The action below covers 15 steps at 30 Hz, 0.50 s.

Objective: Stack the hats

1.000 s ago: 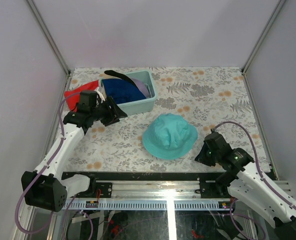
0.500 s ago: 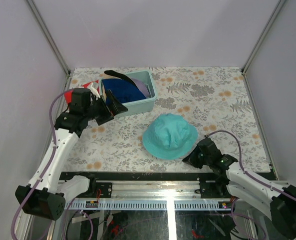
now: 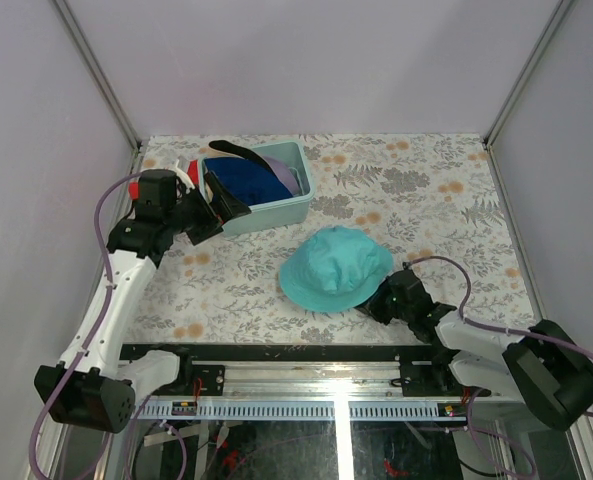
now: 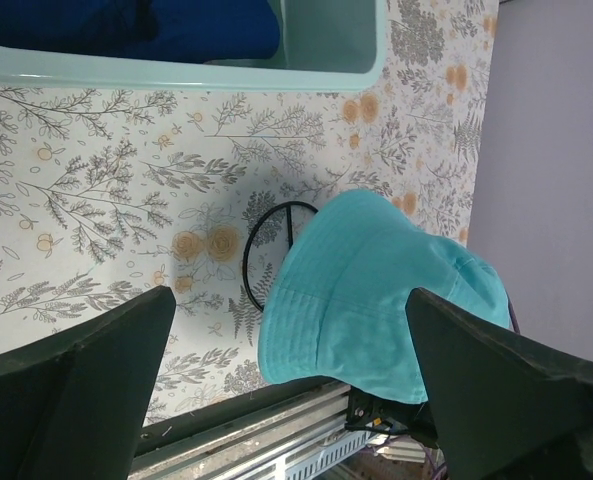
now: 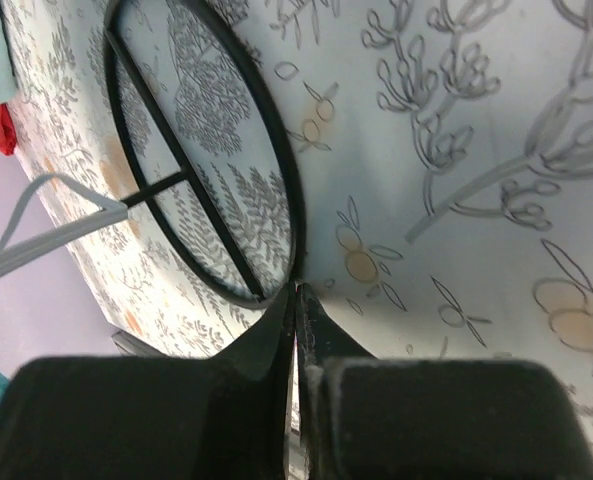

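Teal hat (image 3: 334, 268) sliding closer to bin (image 3: 276, 212), one edge lifting. Right gripper (image 3: 378, 300), pinched shut on nothing, poking under brim on side away from bin. Left gripper (image 3: 221, 210) opening wide beside bin, likely getting ready for dark blue hat (image 3: 241, 180) inside.

You have the bin (image 3: 276, 212) standing at the back left of the desk (image 3: 426, 190), with the piled hats (image 3: 244, 180) inside it. In front of the bin and to its right, near the middle of the desk's front half, the lone hat (image 3: 334, 266) lies crown up. A ring (image 4: 279, 240) lies flat on the desk at that hat's left edge, partly under the brim. Your left gripper (image 3: 232, 207) hangs at the bin's front left corner, well apart from the lone hat. Your right gripper (image 3: 376, 300) sits low at the lone hat's front right brim, between the hat and the desk's near edge.
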Motion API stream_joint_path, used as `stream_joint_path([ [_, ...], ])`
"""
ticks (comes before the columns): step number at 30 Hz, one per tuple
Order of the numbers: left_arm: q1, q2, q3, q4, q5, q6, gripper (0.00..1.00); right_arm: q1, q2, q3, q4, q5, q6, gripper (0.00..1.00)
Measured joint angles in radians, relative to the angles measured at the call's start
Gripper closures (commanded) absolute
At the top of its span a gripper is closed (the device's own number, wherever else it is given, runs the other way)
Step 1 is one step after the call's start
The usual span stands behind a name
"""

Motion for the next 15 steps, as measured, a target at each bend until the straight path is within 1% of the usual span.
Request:
stream_joint_path([
  [7, 0.004, 0.026, 0.031, -0.019, -0.028, 0.001, 0.00, 0.000, 0.126, 0.035, 0.112, 0.020, 0.022, 1.00],
  [15, 0.004, 0.049, 0.047, -0.038, -0.072, 0.003, 0.00, 0.000, 0.182, 0.064, 0.143, 0.025, 0.022, 1.00],
])
